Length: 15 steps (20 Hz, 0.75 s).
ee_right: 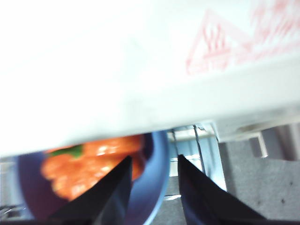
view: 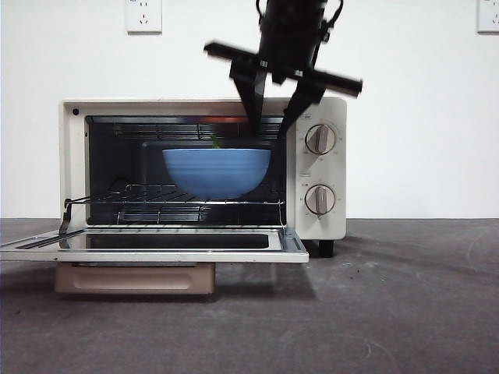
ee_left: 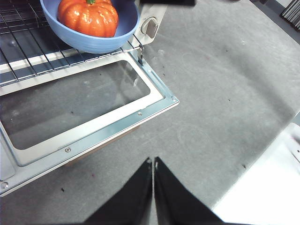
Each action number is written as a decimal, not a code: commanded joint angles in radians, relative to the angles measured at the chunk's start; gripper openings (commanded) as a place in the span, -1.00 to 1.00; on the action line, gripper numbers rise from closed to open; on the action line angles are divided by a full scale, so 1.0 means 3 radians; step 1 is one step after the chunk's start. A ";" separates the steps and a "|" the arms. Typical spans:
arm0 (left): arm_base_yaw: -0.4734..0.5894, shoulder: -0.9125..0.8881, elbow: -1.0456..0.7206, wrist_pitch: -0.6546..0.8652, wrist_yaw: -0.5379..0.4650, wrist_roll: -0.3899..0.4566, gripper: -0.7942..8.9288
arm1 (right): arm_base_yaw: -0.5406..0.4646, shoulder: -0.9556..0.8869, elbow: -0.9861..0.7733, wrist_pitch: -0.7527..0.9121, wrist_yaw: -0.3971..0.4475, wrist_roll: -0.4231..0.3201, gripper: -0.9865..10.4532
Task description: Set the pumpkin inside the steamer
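The cream-white steamer [view: 323, 218] stands with its glass door [view: 156, 254] folded down flat. A blue bowl [view: 217, 171] rests on the wire rack [view: 117, 199] inside. The orange pumpkin [ee_left: 89, 18] lies in this bowl [ee_left: 93, 44]; the front view shows only its green stem [view: 215, 142]. My right gripper [view: 269, 128] comes down from above the steamer's top edge, open, just over the bowl's right side. In its wrist view, the right gripper [ee_right: 152, 161] has the bowl rim [ee_right: 157, 183] and pumpkin [ee_right: 93, 164] below it. My left gripper [ee_left: 153, 161] is shut and empty, over the table in front of the door [ee_left: 93, 136].
Two round knobs [view: 320, 139] sit on the steamer's right panel. The open door juts toward the front over the grey table [view: 390, 312]. A white surface [ee_left: 267, 187] borders the table near the left gripper. Wall sockets [view: 143, 14] are behind.
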 commanded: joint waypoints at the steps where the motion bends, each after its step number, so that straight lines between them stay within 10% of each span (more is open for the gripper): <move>1: -0.0013 0.0013 0.0031 0.0018 0.0013 0.0034 -0.81 | 0.0046 -0.0106 0.0079 0.0019 0.0010 -0.0268 -0.55; 8: -0.0013 0.0013 0.0031 0.0015 0.0013 0.0031 -0.81 | 0.0037 -0.0690 0.0079 -0.0029 -0.0389 -0.1563 -0.55; 15: -0.0013 0.0013 0.0031 0.0014 0.0013 0.0015 -0.81 | 0.0057 -0.1483 -0.0094 -0.0155 -0.0722 -0.2140 -0.55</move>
